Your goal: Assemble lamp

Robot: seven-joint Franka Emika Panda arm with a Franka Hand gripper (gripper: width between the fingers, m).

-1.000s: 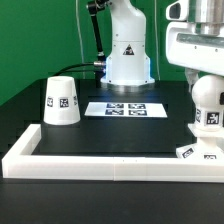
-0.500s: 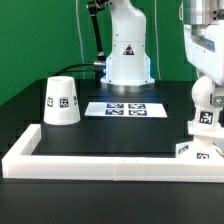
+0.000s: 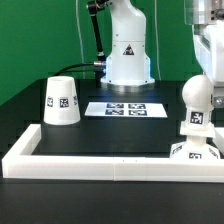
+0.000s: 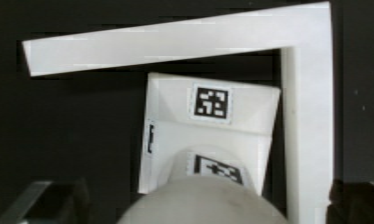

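Note:
The round white bulb [image 3: 196, 100] stands upright on the small flat base [image 3: 194, 151], close to the corner of the border rail at the exterior view's right. My gripper [image 3: 208, 45] is directly above the bulb, open and holding nothing. In the wrist view the bulb [image 4: 210, 198] fills the space between my dark fingers [image 4: 49, 202], with a gap on each side. The tagged base [image 4: 212, 108] lies beneath it. The tapered shade [image 3: 60, 100] stands mouth down, far off at the exterior view's left.
The white border rail [image 3: 100, 161] runs along the front and turns back at both ends; its corner [image 4: 305, 40] is right beside the base. The marker board [image 3: 127, 108] lies in front of the robot's pedestal [image 3: 127, 55].
My gripper has let go of the bulb and turned. The bulb stays on the base, now upright and slightly further to the exterior view's left.

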